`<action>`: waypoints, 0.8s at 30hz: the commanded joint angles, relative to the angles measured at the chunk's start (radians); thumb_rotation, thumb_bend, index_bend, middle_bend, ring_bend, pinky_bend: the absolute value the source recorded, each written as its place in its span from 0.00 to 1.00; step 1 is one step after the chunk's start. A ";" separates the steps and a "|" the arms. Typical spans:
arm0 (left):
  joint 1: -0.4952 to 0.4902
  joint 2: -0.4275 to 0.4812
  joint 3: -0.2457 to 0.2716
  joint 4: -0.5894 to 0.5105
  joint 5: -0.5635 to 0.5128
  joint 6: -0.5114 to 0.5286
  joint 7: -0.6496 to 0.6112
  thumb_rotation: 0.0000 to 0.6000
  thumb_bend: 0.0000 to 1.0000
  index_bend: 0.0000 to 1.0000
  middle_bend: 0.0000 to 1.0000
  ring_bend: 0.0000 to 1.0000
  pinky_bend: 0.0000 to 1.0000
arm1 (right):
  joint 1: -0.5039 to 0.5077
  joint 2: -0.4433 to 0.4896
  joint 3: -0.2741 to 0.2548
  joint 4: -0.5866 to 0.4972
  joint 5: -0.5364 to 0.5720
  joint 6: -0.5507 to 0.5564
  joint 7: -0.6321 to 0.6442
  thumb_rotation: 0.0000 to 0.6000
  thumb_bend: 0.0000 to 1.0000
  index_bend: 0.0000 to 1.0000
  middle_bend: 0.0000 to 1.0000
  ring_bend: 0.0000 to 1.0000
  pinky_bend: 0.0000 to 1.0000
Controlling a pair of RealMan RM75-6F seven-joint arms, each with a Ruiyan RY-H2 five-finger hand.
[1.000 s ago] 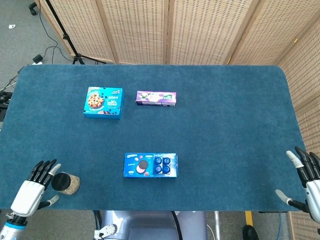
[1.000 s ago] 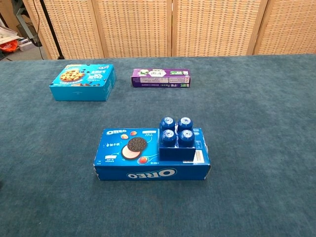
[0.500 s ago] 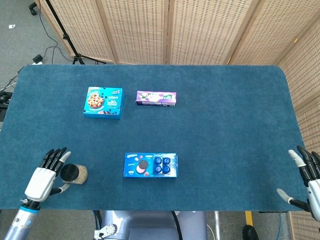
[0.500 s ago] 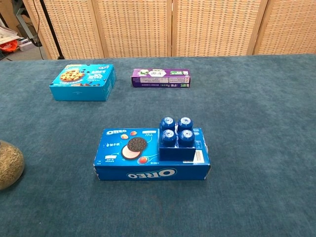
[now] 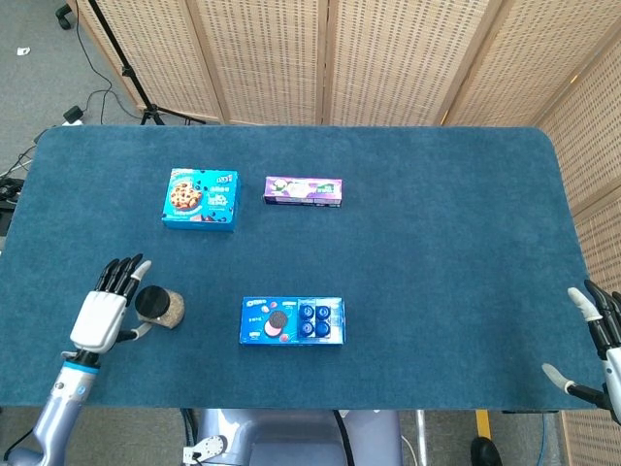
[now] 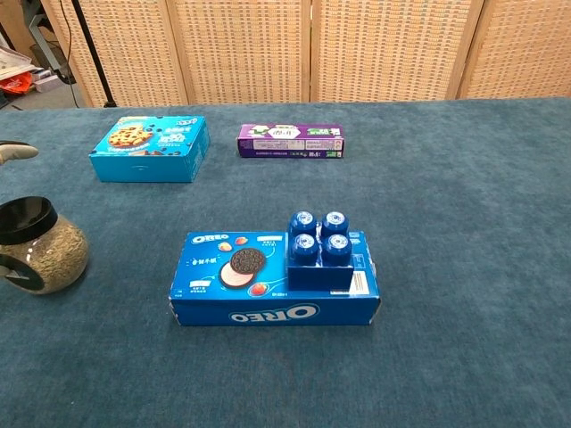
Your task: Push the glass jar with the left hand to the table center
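A blue cloth tabletop [image 5: 437,243] is backed by wicker screens [image 5: 330,58]. Near its front-left corner, the grain-filled glass jar [image 5: 160,307] is touched by the left hand [image 5: 105,309], fingers spread; the right hand [image 5: 604,340] is held open at the front-right corner.

The Oreo box [image 5: 292,321] lies right of the jar [image 5: 159,307], just to the near side of the straight line toward the tabletop [image 5: 446,223] middle. Bare cloth runs between them, and more just beyond the box's far edge. The cookie box [image 5: 200,199] and purple box [image 5: 304,191] stand farther off. The right half is open.
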 commanded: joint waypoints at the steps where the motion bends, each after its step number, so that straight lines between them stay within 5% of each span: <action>1: -0.031 -0.013 -0.022 0.015 -0.023 -0.031 0.000 1.00 0.00 0.00 0.00 0.00 0.00 | 0.001 0.000 -0.001 0.000 0.000 -0.002 0.001 1.00 0.00 0.00 0.00 0.00 0.00; 17: -0.225 -0.162 -0.121 0.167 -0.136 -0.190 0.000 1.00 0.00 0.00 0.00 0.00 0.00 | 0.013 0.002 0.007 -0.007 0.031 -0.036 -0.006 1.00 0.00 0.00 0.00 0.00 0.00; 24: -0.266 -0.206 -0.124 0.209 -0.127 -0.165 -0.028 1.00 0.00 0.00 0.00 0.00 0.00 | 0.017 0.002 0.013 -0.008 0.046 -0.047 -0.003 1.00 0.00 0.00 0.00 0.00 0.00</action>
